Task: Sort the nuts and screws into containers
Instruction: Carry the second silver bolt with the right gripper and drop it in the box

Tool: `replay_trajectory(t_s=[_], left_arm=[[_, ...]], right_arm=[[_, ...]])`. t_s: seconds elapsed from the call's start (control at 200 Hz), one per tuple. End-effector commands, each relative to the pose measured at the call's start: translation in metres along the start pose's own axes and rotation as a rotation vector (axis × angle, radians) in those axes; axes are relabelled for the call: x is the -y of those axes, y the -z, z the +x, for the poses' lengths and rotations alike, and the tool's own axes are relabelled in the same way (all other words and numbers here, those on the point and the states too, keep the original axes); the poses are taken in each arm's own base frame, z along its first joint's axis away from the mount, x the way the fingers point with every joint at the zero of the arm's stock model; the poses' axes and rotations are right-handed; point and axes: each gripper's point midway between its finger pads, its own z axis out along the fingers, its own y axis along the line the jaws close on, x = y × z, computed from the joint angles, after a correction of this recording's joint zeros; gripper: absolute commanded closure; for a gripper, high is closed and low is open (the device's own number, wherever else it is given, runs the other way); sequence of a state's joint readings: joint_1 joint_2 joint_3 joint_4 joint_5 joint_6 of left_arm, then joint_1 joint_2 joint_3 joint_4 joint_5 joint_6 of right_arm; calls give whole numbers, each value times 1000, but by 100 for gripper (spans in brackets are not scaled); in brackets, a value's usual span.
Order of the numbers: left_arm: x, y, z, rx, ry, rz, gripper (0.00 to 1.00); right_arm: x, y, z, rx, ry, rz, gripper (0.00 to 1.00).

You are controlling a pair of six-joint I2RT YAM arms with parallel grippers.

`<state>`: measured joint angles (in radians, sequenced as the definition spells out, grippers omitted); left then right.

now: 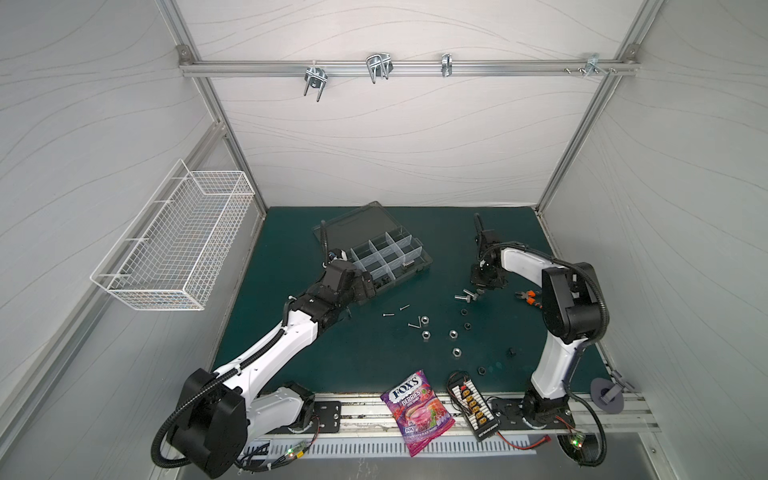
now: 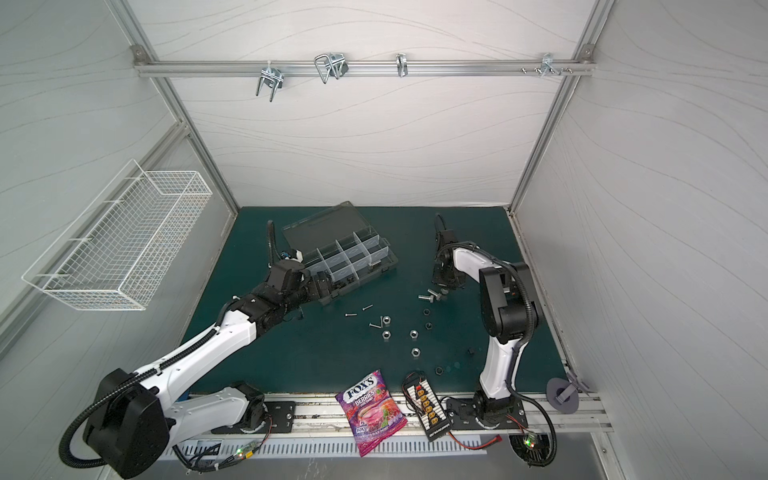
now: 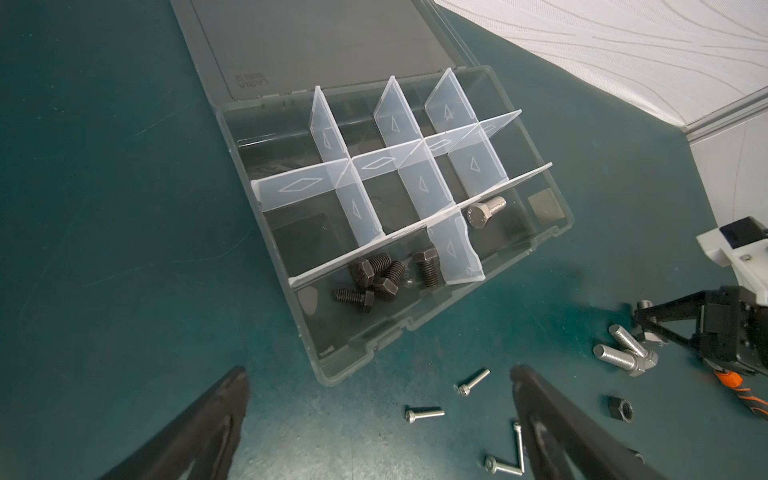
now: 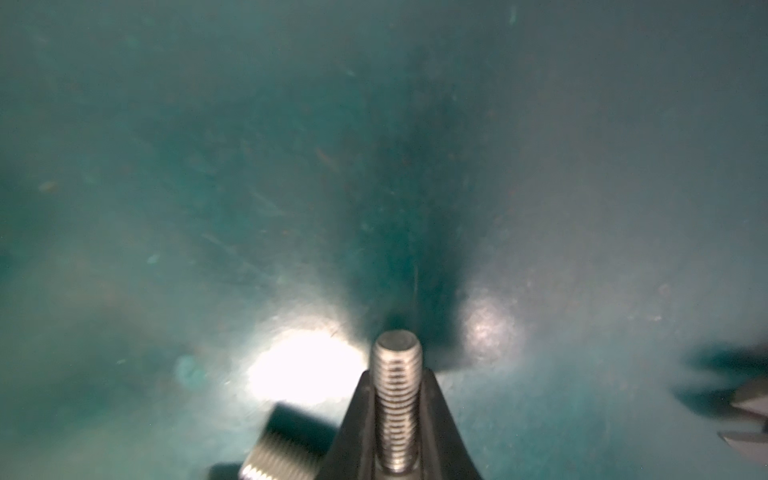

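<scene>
On the dark green mat (image 1: 365, 365), in both top views, the smoky translucent organizer box (image 1: 422, 266) lies with its hinged lid (image 1: 357, 222) folded flat behind it and clear dividers (image 1: 386, 249) cutting it into small rectangles. The left gripper (image 1: 369, 291) sits at the box's near left corner; the right gripper (image 1: 484, 286) points down well to the box's right, just beside two loose silver bolts (image 1: 463, 296). In front of the box lie thin screws (image 1: 388, 315), shiny hexagonal silver nuts (image 1: 424, 333) and smaller black nuts (image 1: 464, 311). In the left wrist view, the left gripper's matte black fingers (image 3: 212, 424) stand spread wide, holding nothing, before the box's front wall; four dull black bolts (image 3: 374, 280) with ribbed threads lie heaped in a front compartment, and one bright silver hex bolt (image 3: 484, 212) lies in the compartment next to it. In the right wrist view, the right gripper's jaws are closed tight on a threaded bolt (image 4: 397, 415), its fine-ribbed silver shank poking out past the tips above the scuffed mat.
</scene>
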<state>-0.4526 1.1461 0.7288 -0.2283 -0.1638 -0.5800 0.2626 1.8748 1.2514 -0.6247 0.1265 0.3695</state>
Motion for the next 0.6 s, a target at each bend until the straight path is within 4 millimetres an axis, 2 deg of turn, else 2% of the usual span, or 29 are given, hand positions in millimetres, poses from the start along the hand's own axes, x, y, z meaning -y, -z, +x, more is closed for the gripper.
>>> replay_trajectory(t_s=[0.0, 0.125, 0.25, 0.405, 0.595], left_arm=[[13, 6, -21, 51, 15, 27, 1], [13, 5, -20, 44, 17, 29, 1], [11, 5, -18, 39, 23, 23, 1], [12, 5, -17, 33, 31, 30, 1], [14, 5, -16, 30, 39, 39, 1]], right_arm=[[-28, 41, -18, 85, 8, -92, 100], [-69, 62, -25, 128, 22, -185, 100], [-112, 73, -30, 167, 47, -251, 100], [-155, 77, -38, 196, 75, -291, 100], [-189, 72, -47, 207, 47, -332, 100]])
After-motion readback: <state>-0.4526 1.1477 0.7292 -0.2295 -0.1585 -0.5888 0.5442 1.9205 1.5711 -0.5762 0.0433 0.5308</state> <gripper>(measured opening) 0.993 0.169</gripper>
